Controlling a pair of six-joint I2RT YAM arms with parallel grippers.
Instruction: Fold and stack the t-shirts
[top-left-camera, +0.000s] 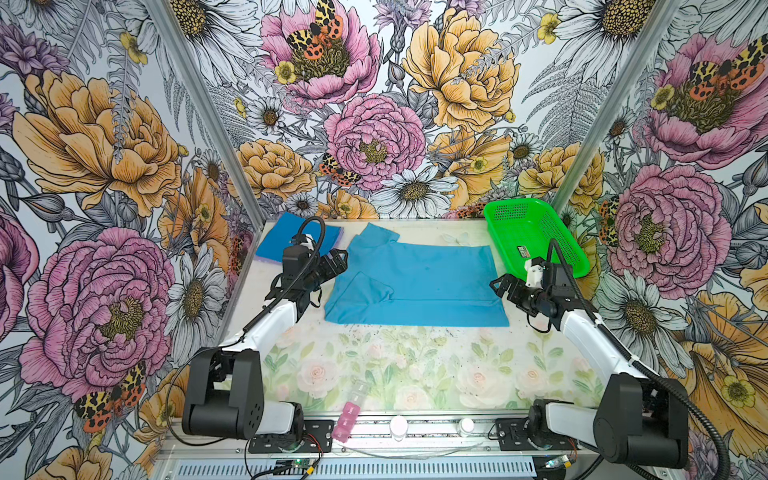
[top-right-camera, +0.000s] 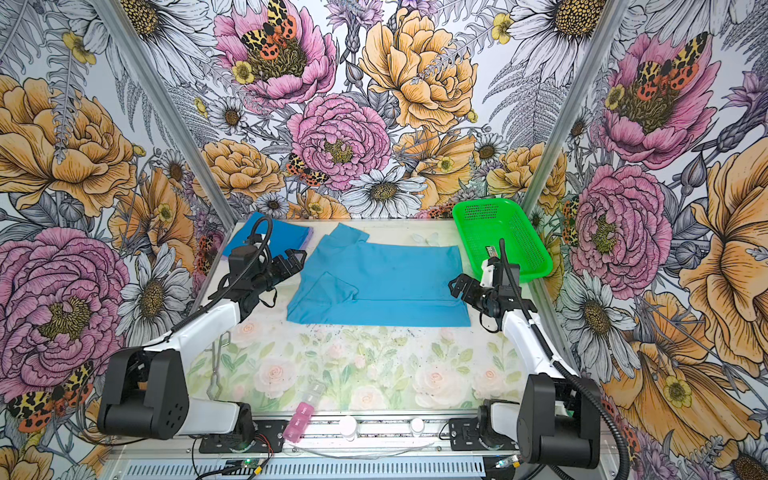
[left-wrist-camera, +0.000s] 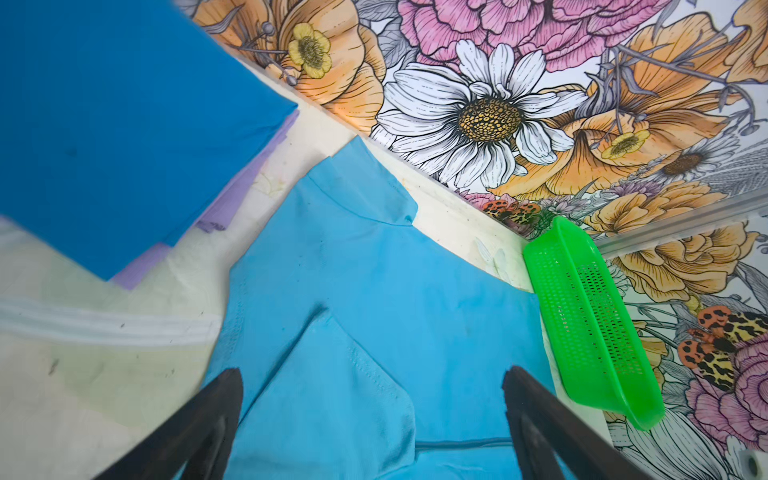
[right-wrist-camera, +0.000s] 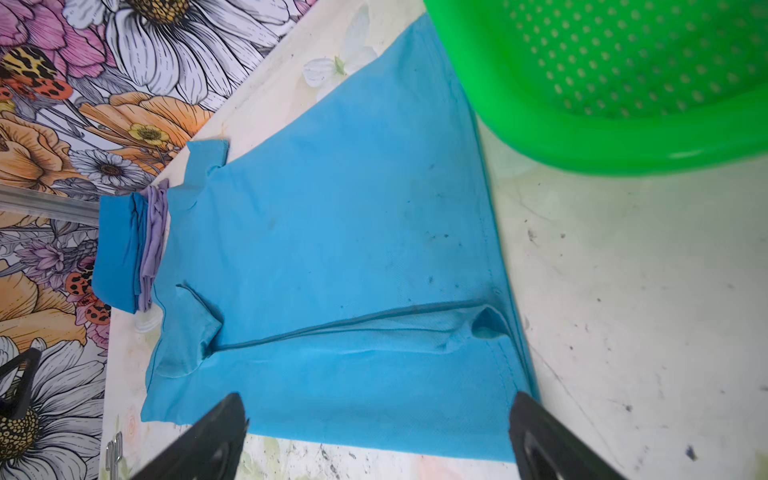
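Jaws on both arms stand wide apart and empty: left jaws by the sleeve end, right jaws by the hem. Teal t-shirt (top-left-camera: 419, 282) lies flat mid-surface (top-left-camera: 415, 353), long axis side to side, neck end pointing left, near edge already folded in. We'd pinch both far corners evenly and keep edges lined up. Folded stack (top-left-camera: 276, 245) sits far left.
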